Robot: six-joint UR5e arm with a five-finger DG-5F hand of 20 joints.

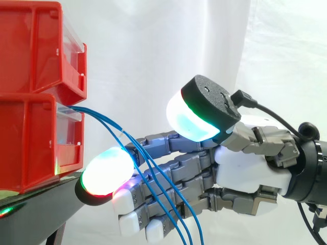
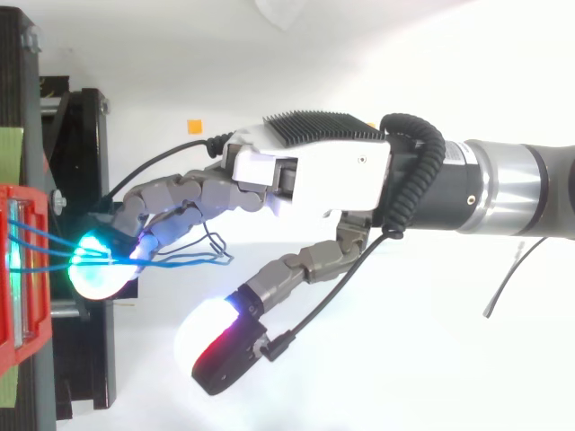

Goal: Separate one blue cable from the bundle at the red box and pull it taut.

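Nearest the side camera, the blue cables [image 1: 104, 118] sweep down and to the right from the red bins, crossing in front of the robot's fingers. At least three strands can be counted, possibly four, and they run close together as one bundle.

Behind them the one hand [image 1: 245, 163] reaches in from the right. Its fingers [image 1: 104, 171] stretch nearly straight, with glowing pads near the lower bin's front. The thumb [image 1: 196, 120] is lifted well apart above them: a spread hand, pinching nothing that can be seen. From above, the fingertips meet the strands just beside the bins' front edge. Whether one cable already lies between two fingers cannot be told.

Beyond stand two bins, the upper bin [image 1: 36, 46] stacked on the lower bin [image 1: 30, 148], at the edge of one black stand [image 1: 53, 191]. The cables leave at the seam between the bins. A white curtain [image 1: 153, 51] closes the scene.

The task looks to be at its opening: the hand is at the bundle, but no strand stands clear of the rest and all hang slack. What is left is to single out one cable, close on it and draw it back until taut.
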